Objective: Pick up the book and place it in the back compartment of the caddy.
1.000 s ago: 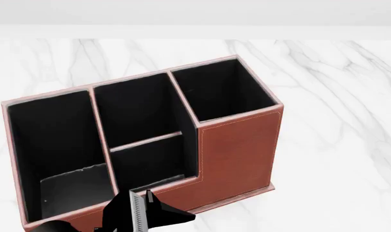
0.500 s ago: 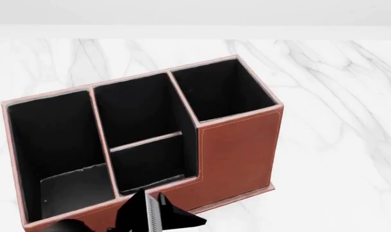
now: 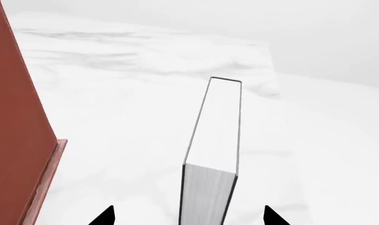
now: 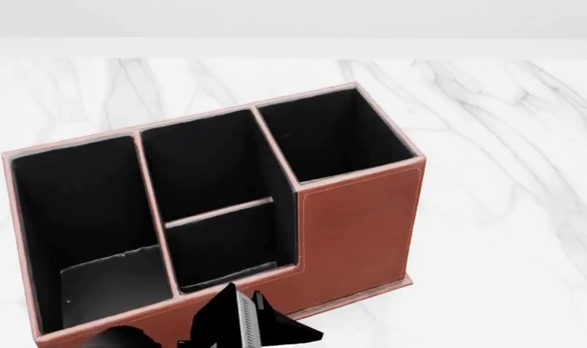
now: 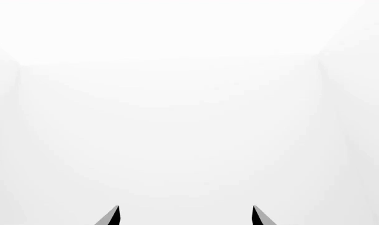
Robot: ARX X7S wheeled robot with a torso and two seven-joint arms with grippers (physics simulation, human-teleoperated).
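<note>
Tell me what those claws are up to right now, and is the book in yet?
Left claw carrying the book, near the caddy. Right claw open, empty. Book not in yet; back compartment empty. Nothing in the way.

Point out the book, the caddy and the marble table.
book (image 3: pixel 215 126): left wrist view, on the white page edge.
caddy (image 4: pixel 361 225): head view, on the tall red-brown front wall.
marble table (image 4: pixel 506 217): head view, on the bare top beside the caddy.
</note>
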